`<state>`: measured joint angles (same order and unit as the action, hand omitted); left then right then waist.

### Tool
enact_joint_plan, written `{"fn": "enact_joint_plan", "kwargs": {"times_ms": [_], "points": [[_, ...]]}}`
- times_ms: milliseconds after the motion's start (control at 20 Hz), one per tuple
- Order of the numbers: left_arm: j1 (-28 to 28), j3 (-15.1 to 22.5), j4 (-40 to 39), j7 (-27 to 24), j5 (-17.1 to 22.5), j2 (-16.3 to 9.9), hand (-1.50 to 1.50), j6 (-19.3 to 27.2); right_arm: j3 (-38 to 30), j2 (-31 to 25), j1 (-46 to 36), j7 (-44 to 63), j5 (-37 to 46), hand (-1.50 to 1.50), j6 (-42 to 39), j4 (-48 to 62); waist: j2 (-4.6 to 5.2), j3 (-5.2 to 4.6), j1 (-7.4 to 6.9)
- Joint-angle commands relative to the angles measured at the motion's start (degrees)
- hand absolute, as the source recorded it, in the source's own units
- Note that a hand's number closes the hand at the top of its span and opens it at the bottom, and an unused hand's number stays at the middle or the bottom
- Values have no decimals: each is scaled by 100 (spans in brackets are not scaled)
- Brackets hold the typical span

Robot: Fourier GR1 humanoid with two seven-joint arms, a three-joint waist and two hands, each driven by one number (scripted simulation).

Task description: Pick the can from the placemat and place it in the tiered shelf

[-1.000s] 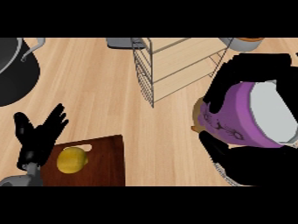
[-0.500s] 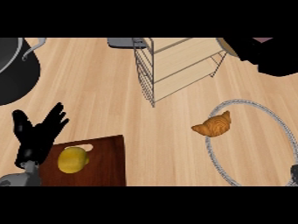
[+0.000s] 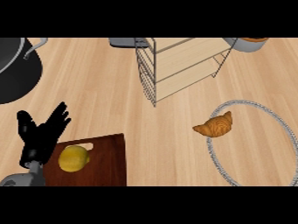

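Light wood counter [image 3: 112,109], tiered shelf [image 3: 183,65], croissant [image 3: 216,124]

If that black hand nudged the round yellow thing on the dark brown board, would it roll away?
Probably a little. The round yellow object looks lumpy rather than perfectly round, so it would likely wobble and stop soon. The dark brown board looks flat, with no visible raised rim to catch it. The left hand rests open beside it.
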<state>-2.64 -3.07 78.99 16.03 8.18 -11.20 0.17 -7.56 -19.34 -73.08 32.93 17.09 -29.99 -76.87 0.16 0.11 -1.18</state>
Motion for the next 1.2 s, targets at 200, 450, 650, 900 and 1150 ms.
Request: {"fn": "enact_joint_plan", "kwargs": {"times_ms": [200,450,650,900,1150], "points": [[142,-2,15,143,-19,-10,0,-80,376,23,132,-1422,644,150,432,1123,4,-13,23],[-180,60,-198,109,-150,210,0,128,361,7,-399,-2062,1025,150,858,2389,24,-15,1],[-98,-55,-152,93,-95,83,0,18,485,41,-575,-2646,1394,150,1274,3095,33,-16,-29],[-58,92,304,552,-190,216,0,250,324,209,-606,-3102,1375,150,1682,3461,8,-11,0],[45,-155,254,435,111,-136,0,-298,338,400,-940,-3368,1450,150,1670,4106,12,-13,-36]]}}
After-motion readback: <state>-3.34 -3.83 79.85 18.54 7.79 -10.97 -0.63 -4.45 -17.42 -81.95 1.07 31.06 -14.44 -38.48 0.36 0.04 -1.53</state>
